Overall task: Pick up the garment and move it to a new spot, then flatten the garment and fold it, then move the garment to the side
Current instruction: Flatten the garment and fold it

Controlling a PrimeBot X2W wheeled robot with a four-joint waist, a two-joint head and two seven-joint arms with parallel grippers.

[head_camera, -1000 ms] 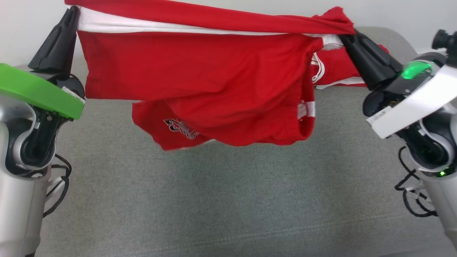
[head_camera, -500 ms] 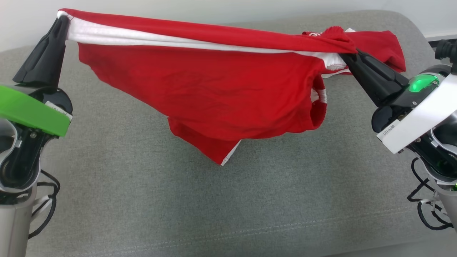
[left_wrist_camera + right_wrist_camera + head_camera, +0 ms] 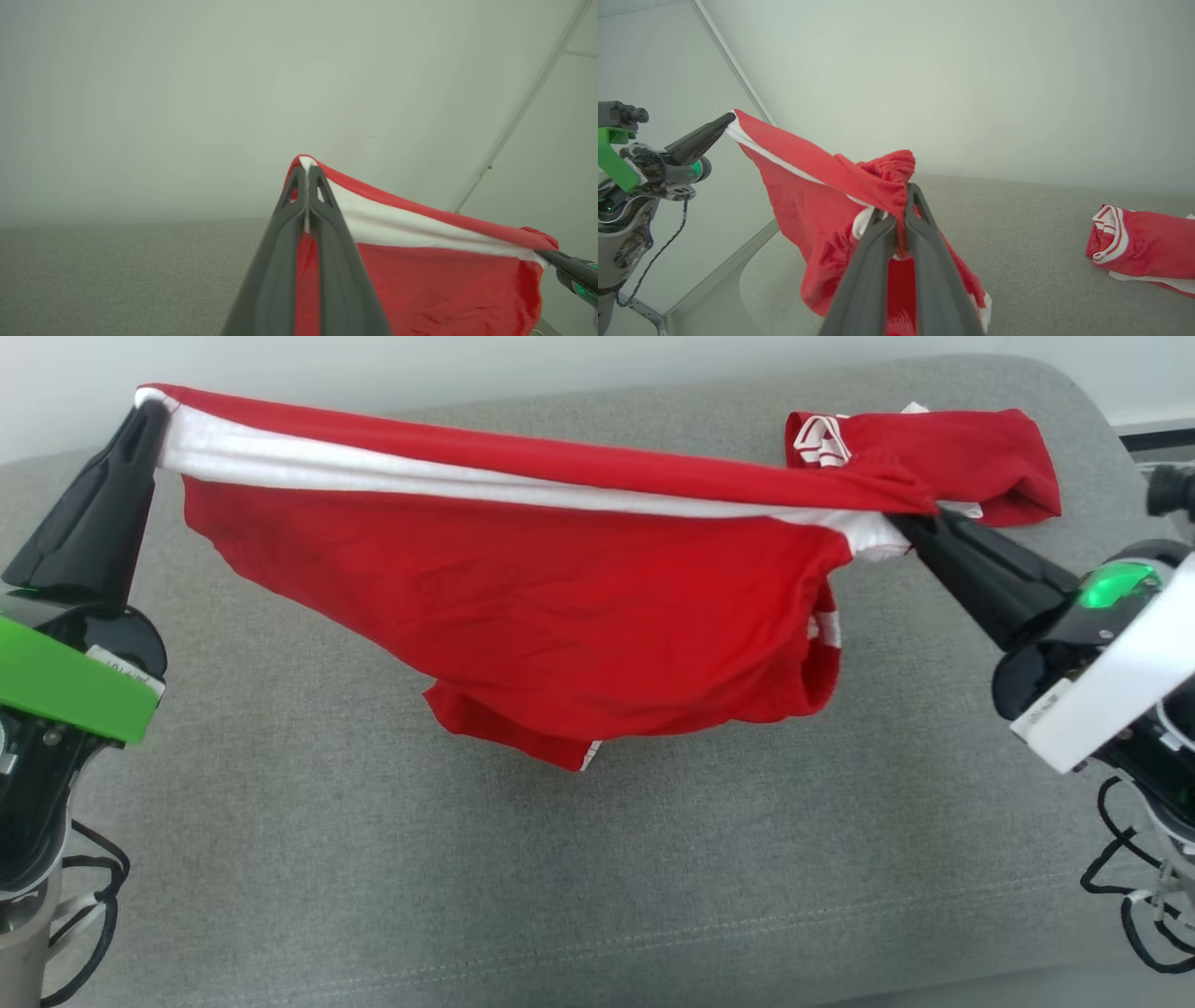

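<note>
The grey cushion [image 3: 467, 896] lies nearest us. Above it the garment [image 3: 560, 607] hangs in mid-air, with the left jaws and right jaws each pinching one end of its white band. We should lower both ends level and taut, stopping short of the far-right folded red garment [image 3: 971, 457].

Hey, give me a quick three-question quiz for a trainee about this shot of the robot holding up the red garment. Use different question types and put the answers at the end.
1. True or false: the red garment lies flat on the grey cushion.
2. Of the left hand and the right hand, which is shut on the garment? A: left alone. B: right alone. C: both.
3. What lies on the cushion beyond the right hand?

Key
1. False: it hangs stretched between the two hands.
2. C.
3. A second red garment, folded up.
</note>
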